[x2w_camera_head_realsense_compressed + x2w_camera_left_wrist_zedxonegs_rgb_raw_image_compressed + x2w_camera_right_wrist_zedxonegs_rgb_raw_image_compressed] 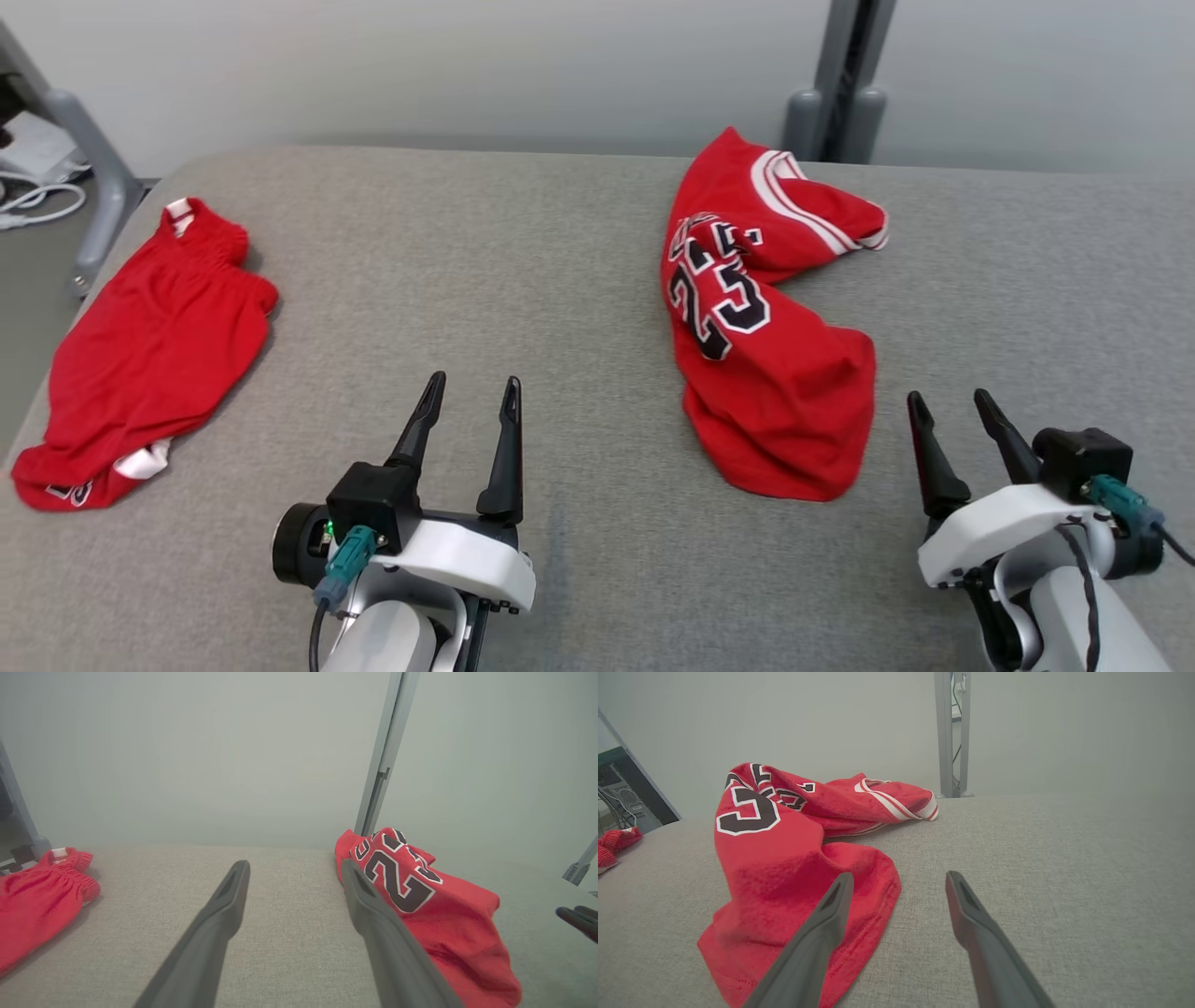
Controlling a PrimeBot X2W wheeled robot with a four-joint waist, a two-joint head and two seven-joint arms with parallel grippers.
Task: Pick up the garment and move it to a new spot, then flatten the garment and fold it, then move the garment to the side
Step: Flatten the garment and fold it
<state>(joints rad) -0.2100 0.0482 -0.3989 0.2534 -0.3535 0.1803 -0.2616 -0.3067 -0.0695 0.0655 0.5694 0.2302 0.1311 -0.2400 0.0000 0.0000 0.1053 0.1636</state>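
A red jersey (775, 373) with a dark number 23 is seen crumpled on the grey bench (560, 261), right of centre and reaching toward the far edge, with its white-striped trim turned to the right. Red shorts (149, 355) are laid well apart from it, at the bench's left edge. The left claw (473, 383) is held spread over the bare fabric between the two garments, with nothing pinched. In its wrist view the jersey is found just beside one finger. The right claw (949, 397) is likewise spread and empty, placed near the jersey's near hem, to its right. In the right wrist view one finger is seen in front of that hem. A grey post (840, 84) is seen behind the bench.
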